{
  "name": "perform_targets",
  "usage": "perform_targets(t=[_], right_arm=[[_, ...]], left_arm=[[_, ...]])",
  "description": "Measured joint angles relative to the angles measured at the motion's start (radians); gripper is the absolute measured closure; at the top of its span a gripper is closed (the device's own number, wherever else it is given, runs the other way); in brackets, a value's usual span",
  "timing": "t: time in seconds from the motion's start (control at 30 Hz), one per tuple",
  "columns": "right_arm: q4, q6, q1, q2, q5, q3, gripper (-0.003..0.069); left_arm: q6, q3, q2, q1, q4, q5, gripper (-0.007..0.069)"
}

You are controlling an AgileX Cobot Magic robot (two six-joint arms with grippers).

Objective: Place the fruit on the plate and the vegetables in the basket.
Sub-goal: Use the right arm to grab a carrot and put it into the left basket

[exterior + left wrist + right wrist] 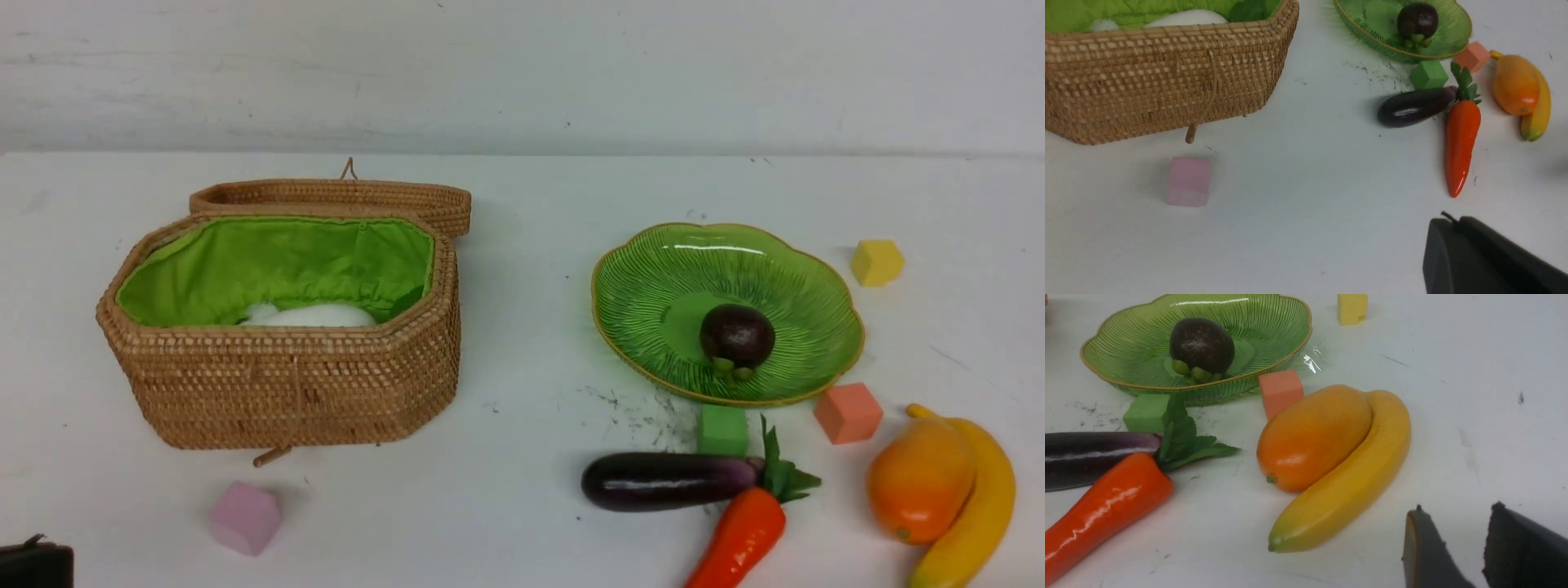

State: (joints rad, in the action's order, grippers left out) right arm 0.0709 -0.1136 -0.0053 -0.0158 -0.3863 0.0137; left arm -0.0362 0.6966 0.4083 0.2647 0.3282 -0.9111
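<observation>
Holding mangosteen (pixel 736 336), plate (pixel 645 286); basket (pixel 286 384), maybe radish (pixel 314 316).

A white table (pixel 522 269), faintly scuffed, fills the lower frame; a plain whitish wall (pixel 522 73) spans the top, evenly lit.

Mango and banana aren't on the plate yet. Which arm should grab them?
Right. Its jaws stand open close to the banana and mango, both right of the plate. The left jaws are shut, over on the basket's side.
</observation>
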Motion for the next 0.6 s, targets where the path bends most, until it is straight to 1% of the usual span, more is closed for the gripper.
perform_targets(t=[0.23, 0.37, 0.43, 0.6], right_arm=[[0.000, 0.000, 0.000, 0.000, 0.000, 0.000, 0.0414], [0.000, 0.000, 0.000, 0.000, 0.000, 0.000, 0.0414], [0.000, 0.000, 0.000, 0.000, 0.000, 0.000, 0.0414], [0.000, 0.000, 0.000, 0.000, 0.000, 0.000, 0.0414]], left_arm=[[0.004, -0.001, 0.000, 0.000, 0.002, 0.001, 0.0638], [0.017, -0.002, 0.000, 0.000, -0.017, 0.044, 0.0638], [0.044, -0.005, 0.000, 0.000, -0.053, 0.086, 0.0638], [0.222, -0.063, -0.007, 0.000, -0.258, 0.276, 0.0638]])
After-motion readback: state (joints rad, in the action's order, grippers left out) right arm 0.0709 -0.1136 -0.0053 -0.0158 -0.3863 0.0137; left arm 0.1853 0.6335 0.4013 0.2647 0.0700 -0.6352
